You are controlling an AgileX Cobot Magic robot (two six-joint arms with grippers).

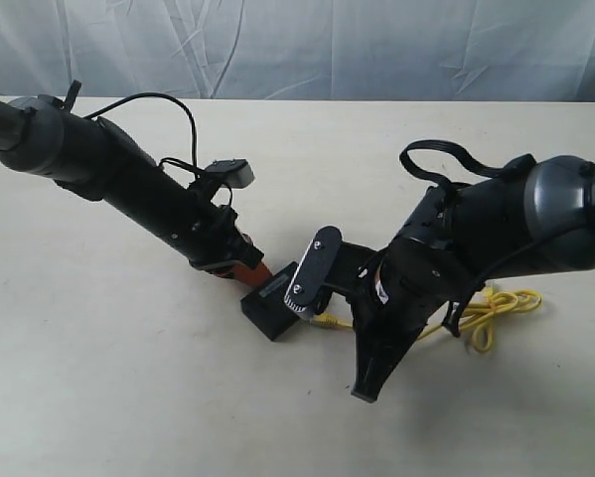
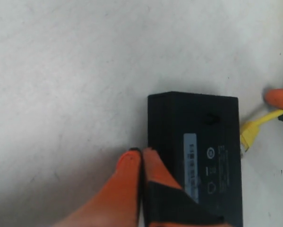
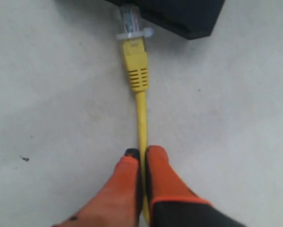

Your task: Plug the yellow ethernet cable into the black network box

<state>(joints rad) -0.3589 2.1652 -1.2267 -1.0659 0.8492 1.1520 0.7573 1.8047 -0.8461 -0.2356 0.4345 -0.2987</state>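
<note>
The black network box (image 2: 198, 142) lies flat on the table, its white label strip facing up. My left gripper (image 2: 142, 152) is shut, its orange fingertips pressed against the box's near edge with nothing between them. In the exterior view this left gripper (image 1: 254, 272) meets the box (image 1: 273, 304) from the upper left. My right gripper (image 3: 142, 152) is shut on the yellow ethernet cable (image 3: 141, 111), a short way behind the plug. The clear plug (image 3: 130, 20) touches the box's side (image 3: 179, 13); how deep it sits is hidden. The cable's knotted loop (image 1: 496, 313) lies behind the right arm.
The pale table (image 1: 128, 397) carries only the box and the cable. A wrinkled light curtain (image 1: 297, 45) hangs behind the far edge. The right arm's black wrist-camera mount (image 1: 312, 270) hangs over the box's right end.
</note>
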